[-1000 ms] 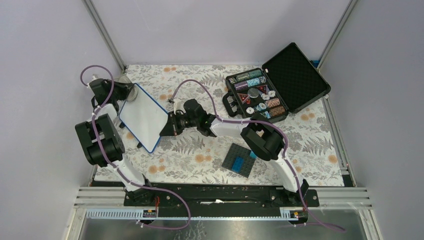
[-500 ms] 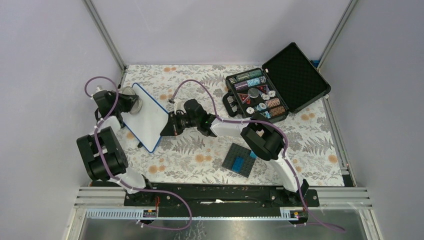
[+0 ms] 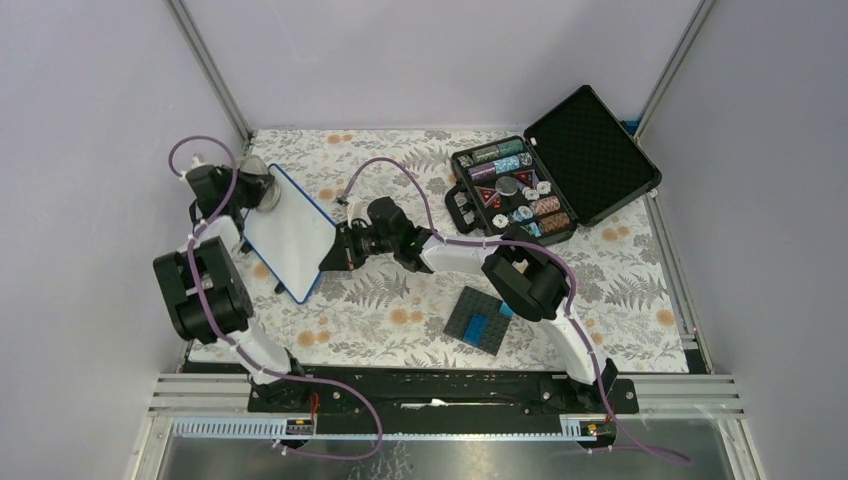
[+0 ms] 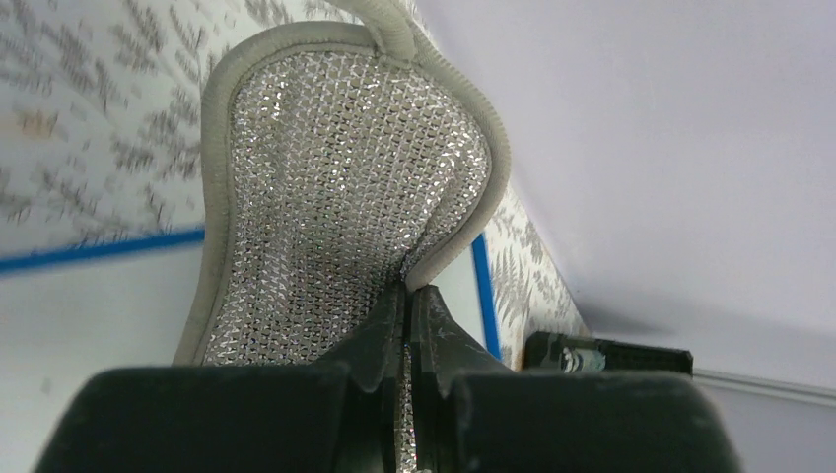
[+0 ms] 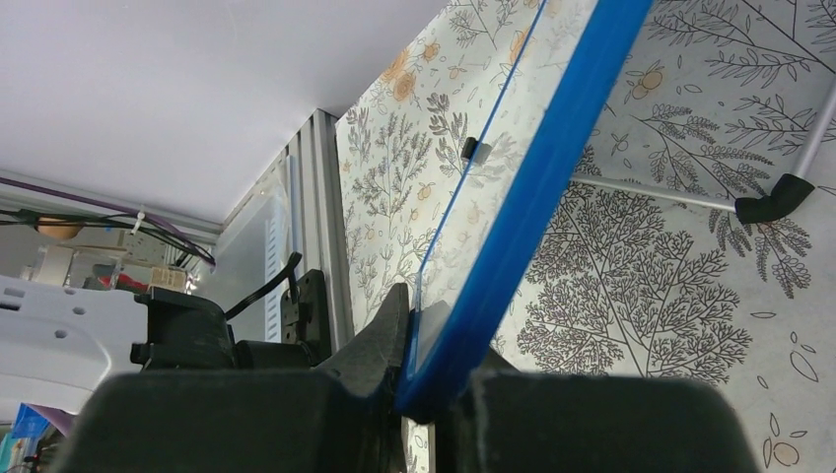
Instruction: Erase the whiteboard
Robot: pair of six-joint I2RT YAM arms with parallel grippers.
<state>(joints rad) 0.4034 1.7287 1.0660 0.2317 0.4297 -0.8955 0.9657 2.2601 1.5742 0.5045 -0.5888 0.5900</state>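
Whiteboard (image 3: 290,238) edge clamped in right tool (image 3: 330,258); left tool (image 4: 407,301), gripping mesh pad (image 4: 335,177), lies at its far-left end, touching we think.

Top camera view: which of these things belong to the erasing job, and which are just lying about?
In the job:
small white whiteboard with blue rim, clamped at its edge by the right gripper
silvery mesh pad with grey trim, pinched in the left gripper

Lying about:
open black case of poker chips
dark grey studded plate
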